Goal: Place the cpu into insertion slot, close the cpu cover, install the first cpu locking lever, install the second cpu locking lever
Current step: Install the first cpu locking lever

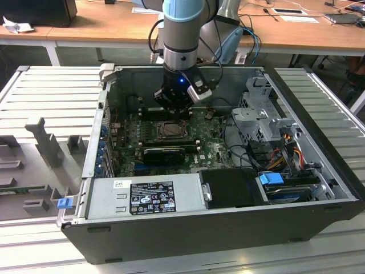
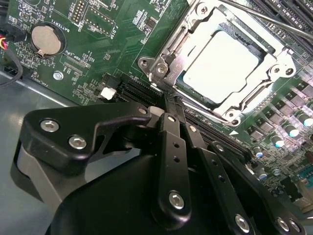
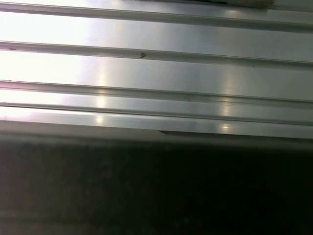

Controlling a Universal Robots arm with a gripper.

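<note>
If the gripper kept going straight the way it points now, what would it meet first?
Probably the edge of the cpu cover, closed over the cpu. The gripper points at the cover's near rim, though depth is hard to judge here.

Cpu (image 2: 221, 66) seated in insertion slot (image 2: 264, 46) — cpu cover (image 2: 171, 54) closed over it.

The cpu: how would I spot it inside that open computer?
Find the green motherboard in the second wrist view. On it sits a square silver metal cover frame; the flat silvery-grey square chip shows through its window, unlike the round coin battery nearby.

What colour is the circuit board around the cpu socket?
Green; the motherboard shows best in the second wrist view.
</note>
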